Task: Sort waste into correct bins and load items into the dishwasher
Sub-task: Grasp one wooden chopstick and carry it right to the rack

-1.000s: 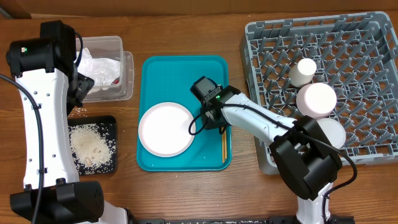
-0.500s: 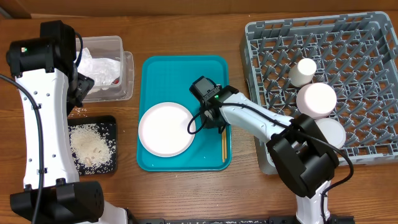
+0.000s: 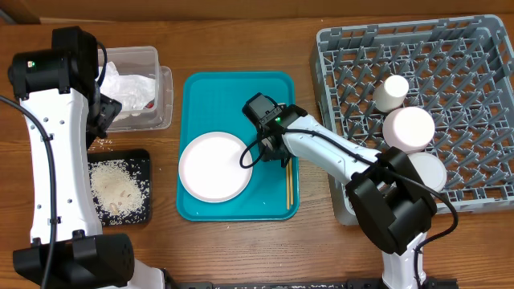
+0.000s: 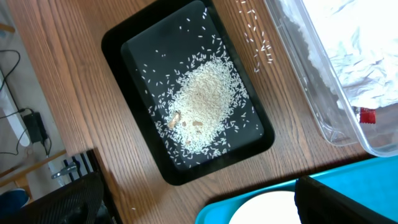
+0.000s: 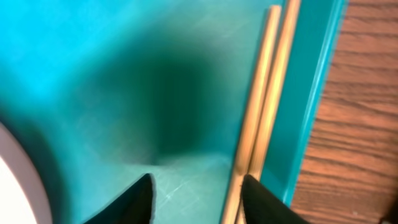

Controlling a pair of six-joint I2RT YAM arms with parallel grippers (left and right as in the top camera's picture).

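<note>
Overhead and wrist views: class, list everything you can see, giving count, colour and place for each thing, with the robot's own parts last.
table: one, brown wood, under everything
teal tray: one, teal, table centre
plate: one, white, on the teal tray
chopsticks: one pair, pale wood, along the teal tray's rack-side edge
clear tub: one, clear, table's left
napkin: one, white, in the clear tub
wrapper: one, red, in the clear tub
black tray: one, black, beside the clear tub
rice: heap, white, in the black tray; stray grains on the table nearby
dish rack: one, grey, table's right
cup: one, pale, in the dish rack
white bowl: one, in the dish rack
round pale dish: one, in the dish rack, partly hidden
left gripper: one, black, open, near the black tray
right gripper: one, black, open, over the teal tray beside the chopsticks
</note>
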